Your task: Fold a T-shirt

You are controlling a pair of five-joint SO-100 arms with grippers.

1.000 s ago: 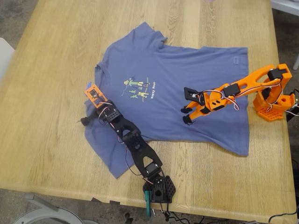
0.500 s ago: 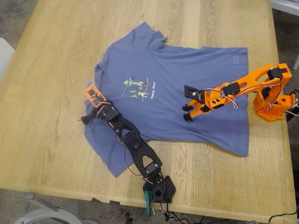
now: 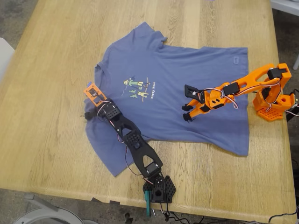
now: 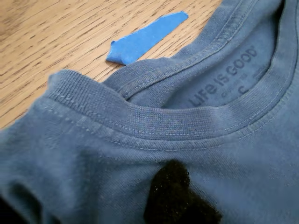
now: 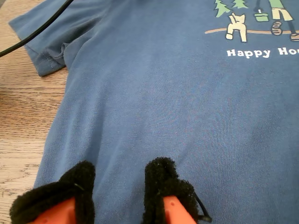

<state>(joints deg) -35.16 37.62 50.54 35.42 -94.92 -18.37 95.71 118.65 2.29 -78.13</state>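
The slate-blue T-shirt (image 3: pixel 187 70) lies spread flat on the wooden table (image 3: pixel 46 140), print up. Its collar is toward the exterior view's left. My first gripper (image 3: pixel 88 115), on the black arm, sits at the shirt's collar edge. In its wrist view one black fingertip (image 4: pixel 172 193) shows against the T-shirt (image 4: pixel 233 140) just short of the ribbed collar (image 4: pixel 163 123); the other finger is hidden. My second gripper (image 3: pixel 187 116), on the orange arm, hovers low over the shirt's middle. It is open, with bare cloth (image 5: pixel 163 102) between its black pads (image 5: pixel 161 179).
A small blue scrap of tape (image 4: pixel 145 37) lies on the wood just beyond the collar. A black cable (image 5: pixel 32 30) runs past a sleeve. The black arm's base (image 3: pixel 159 189) stands at the table's near edge. The orange base (image 3: pixel 273 105) is at the exterior view's right.
My first gripper has slid a little up and toward the shirt's collar in the exterior view. The orange arm has shifted only slightly.
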